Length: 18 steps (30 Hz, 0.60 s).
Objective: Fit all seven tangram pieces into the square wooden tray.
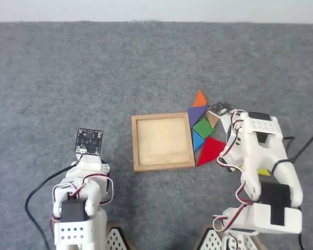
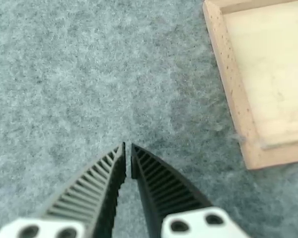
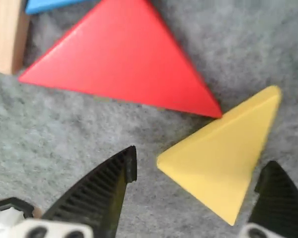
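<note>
our right end effector (image 3: 201, 163), spread wide, straddles the yellow wooden triangle (image 3: 223, 158), just beside the red wooden triangle (image 3: 121, 64) near the square wooden tray (image 3: 7, 39); we fear its slanted edges slipping out, nudging red.

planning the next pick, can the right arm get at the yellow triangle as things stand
Probably yes: the right gripper is open with the yellow triangle lying flat between its jaws, nothing on top. The red triangle sits close beside it, outside the jaws.
</note>
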Tool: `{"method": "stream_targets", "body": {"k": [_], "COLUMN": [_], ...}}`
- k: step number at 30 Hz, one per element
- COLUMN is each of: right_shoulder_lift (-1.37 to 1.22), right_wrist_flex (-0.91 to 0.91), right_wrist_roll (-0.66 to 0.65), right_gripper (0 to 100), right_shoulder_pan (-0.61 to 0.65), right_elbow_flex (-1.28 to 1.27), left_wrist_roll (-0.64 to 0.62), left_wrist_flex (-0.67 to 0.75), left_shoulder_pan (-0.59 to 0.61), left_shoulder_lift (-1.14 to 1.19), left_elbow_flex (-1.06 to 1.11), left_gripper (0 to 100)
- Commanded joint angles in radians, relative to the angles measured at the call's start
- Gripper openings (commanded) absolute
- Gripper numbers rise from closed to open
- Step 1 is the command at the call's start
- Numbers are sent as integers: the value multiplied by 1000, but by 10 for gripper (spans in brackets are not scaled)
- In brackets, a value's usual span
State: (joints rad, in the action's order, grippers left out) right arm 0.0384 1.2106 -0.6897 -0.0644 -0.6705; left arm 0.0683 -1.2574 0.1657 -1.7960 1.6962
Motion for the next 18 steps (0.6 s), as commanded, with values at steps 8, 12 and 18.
{"method": "stream_targets", "body": {"k": [8,12,18], "right_shoulder_lift": [51,51,51], "right_wrist_flex": [-117,-147,-145], "right_wrist_roll": [11,11,5], "right_gripper": [329,329,296], "right_shoulder_pan": [-27,-28,-84], "right_elbow_flex": [-61,-84,-89], "left_wrist_roll": [2,2,2], "left_wrist_flex": [-3,-3,-3], "left_shoulder_pan": [-3,-3,-3], "left_shoulder_lift": [-20,-20,-20], "left_elbow_flex": [-12,-12,-12], "left_gripper": [21,21,21]}}
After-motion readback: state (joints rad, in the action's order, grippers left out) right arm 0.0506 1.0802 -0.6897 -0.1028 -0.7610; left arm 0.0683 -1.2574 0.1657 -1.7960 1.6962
